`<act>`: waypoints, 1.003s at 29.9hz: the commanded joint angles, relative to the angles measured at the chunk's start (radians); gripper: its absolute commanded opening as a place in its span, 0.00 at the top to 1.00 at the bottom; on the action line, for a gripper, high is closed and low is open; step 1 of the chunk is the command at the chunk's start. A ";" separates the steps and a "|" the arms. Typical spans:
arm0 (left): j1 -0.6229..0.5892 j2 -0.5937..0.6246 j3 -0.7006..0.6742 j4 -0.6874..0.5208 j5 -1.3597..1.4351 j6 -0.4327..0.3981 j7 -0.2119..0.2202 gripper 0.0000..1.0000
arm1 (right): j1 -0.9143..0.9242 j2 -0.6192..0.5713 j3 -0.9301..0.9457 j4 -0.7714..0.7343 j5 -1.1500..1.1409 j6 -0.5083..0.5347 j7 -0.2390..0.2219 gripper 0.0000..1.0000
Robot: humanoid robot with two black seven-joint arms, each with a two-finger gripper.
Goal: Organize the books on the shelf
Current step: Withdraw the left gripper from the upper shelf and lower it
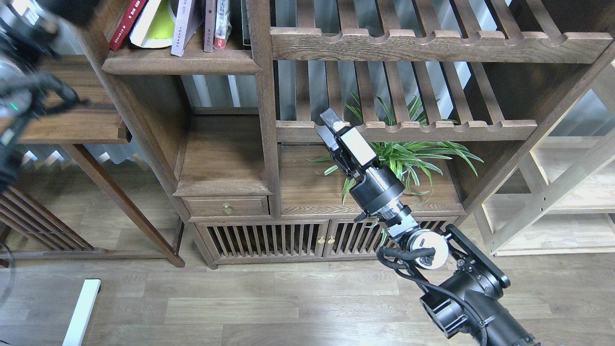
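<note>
At the middle of the head view, the right hand [330,120] is raised in front of the slatted rack's scalloped rail [408,129], just left of the green plant [408,156]. Its fingers are seen from the side, with a bright pale face, so I cannot tell how far apart they stand; nothing shows between them, and whether the tip touches the rail is unclear. Up in the top left bay, the books stand on the shelf [182,62]: the dark red book [126,24] leans right, the yellow-green book [156,24] is beside it, and the pale lavender book [182,26] tilts against the thin brown-spined book [209,24]. Only blurred parts of the left arm [24,72] show at the left edge; its hand is a blur at the top left.
</note>
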 commanded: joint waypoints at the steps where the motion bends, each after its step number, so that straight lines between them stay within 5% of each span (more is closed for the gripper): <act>1: 0.140 -0.053 -0.012 -0.031 0.013 0.000 0.006 0.02 | 0.031 0.000 0.000 0.002 -0.002 0.000 0.000 0.08; 12: 0.360 -0.178 0.043 -0.047 0.117 0.000 0.032 0.01 | 0.063 0.000 0.006 0.002 -0.010 0.000 0.000 0.08; 30: 0.373 -0.359 0.071 0.034 0.180 0.000 0.037 0.01 | 0.078 0.000 0.075 -0.002 -0.013 0.000 0.000 0.08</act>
